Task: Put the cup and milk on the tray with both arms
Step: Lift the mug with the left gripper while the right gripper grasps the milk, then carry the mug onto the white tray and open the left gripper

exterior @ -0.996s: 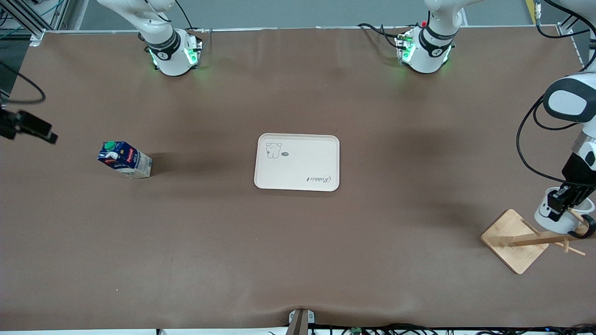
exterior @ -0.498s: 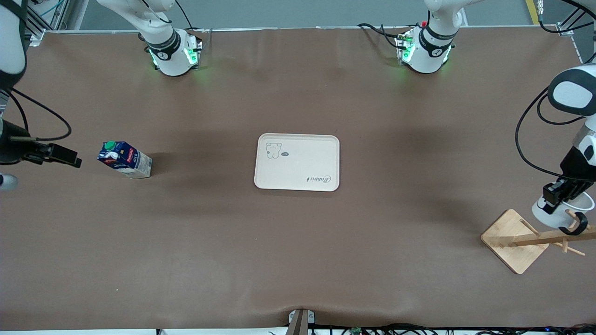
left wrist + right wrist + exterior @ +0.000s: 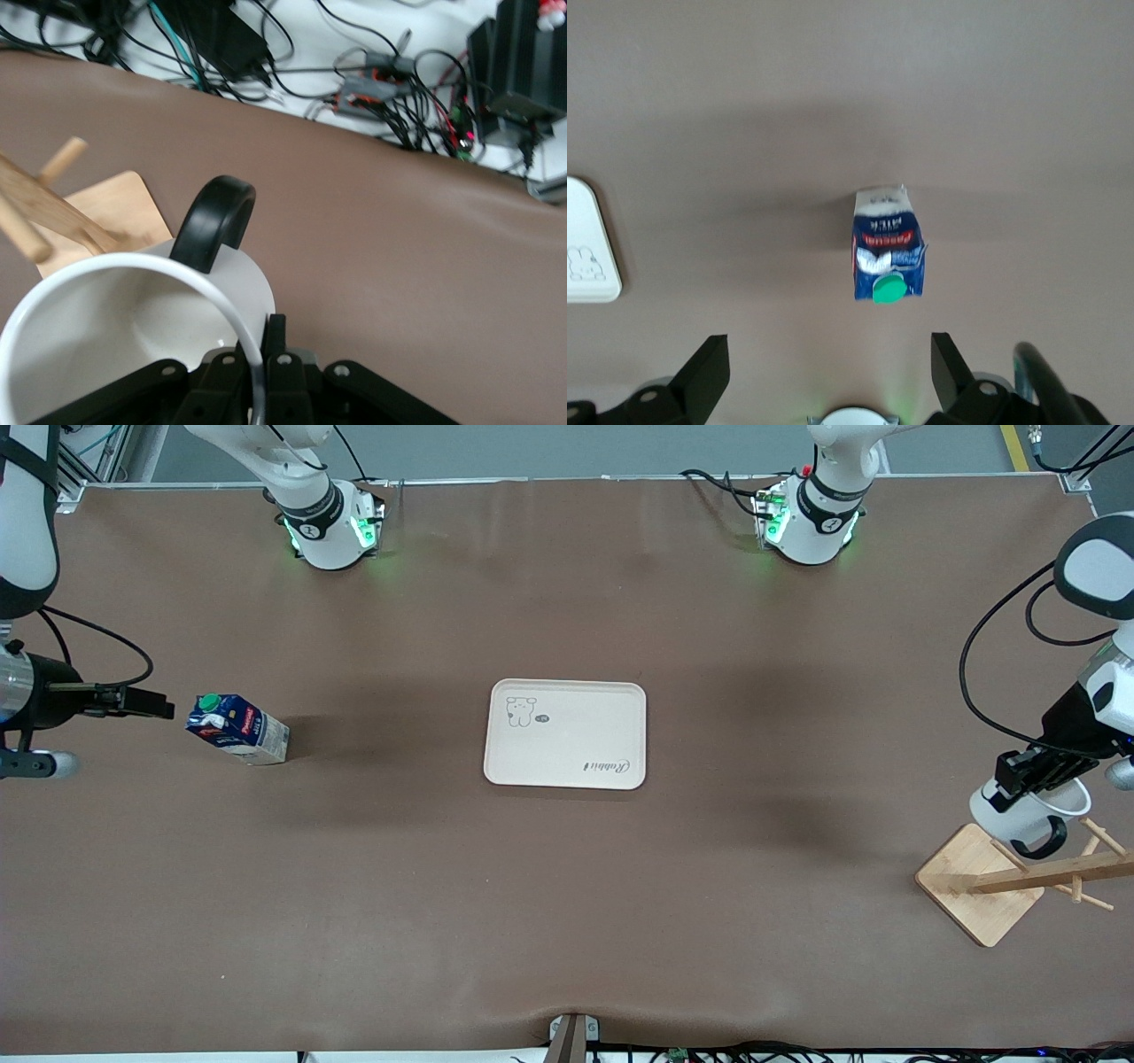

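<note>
The white cup (image 3: 1005, 815) with its black loop handle (image 3: 1044, 841) hangs in my left gripper (image 3: 1010, 781), high above the wooden rack's base. In the left wrist view the left gripper (image 3: 264, 359) is shut on the cup's rim, one finger inside the cup (image 3: 106, 336) and one outside. The smiley face is hidden. The milk (image 3: 237, 729) stands on the table toward the right arm's end. My right gripper (image 3: 162, 704) is open and higher than the milk's top, a short way from it. The right wrist view shows the milk (image 3: 888, 257) ahead of the open right gripper (image 3: 828, 376). The tray (image 3: 565, 733) lies at the table's middle.
A wooden mug rack (image 3: 979, 881) with a slanted peg arm (image 3: 1050, 872) stands below the cup, near the left arm's end of the table. A corner of the tray (image 3: 589, 252) shows in the right wrist view.
My left gripper has lifted the cup off the rack's peg and carried it up and toward the table's middle. My right gripper has swung in toward the milk.
</note>
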{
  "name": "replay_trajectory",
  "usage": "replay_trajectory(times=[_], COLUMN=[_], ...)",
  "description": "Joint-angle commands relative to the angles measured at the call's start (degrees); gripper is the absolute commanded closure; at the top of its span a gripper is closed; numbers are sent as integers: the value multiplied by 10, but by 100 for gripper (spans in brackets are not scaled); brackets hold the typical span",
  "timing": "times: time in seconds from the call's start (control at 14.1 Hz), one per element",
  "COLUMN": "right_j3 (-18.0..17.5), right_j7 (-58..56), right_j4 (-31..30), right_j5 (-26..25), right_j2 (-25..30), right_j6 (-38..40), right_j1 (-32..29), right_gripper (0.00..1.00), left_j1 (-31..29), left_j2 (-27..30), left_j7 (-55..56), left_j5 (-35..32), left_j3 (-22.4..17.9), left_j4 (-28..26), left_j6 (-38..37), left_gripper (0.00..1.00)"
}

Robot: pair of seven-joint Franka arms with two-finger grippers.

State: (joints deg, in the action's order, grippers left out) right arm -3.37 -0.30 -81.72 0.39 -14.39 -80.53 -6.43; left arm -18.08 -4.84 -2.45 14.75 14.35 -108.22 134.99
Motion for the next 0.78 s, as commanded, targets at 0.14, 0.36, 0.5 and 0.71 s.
replay_trajectory(times=[0.14,0.36,0.5,0.71], right_j3=[-1,-1,-1,-1], right_j7=[-10,-11,-7,-13], right_j4=[2,5,-6,-73], right_j5=[7,-4,-2,-2], right_j2=[-35,-49,-68,-62], right_j6=[6,5,-8,-60], right_j1=[-17,-17,-26,-48], right_gripper=[0,0,0,0], left_j1=[1,17,50,112], left_j2=[-8,-25,-40,-69], left_j7=[87,224,292,383], left_j5=[-21,-88,-108,-144], left_j3=[57,113,120,120], left_j4=[32,33,33,42], left_j6=[-86,-98,-98,-98], left_gripper=[100,100,100,100])
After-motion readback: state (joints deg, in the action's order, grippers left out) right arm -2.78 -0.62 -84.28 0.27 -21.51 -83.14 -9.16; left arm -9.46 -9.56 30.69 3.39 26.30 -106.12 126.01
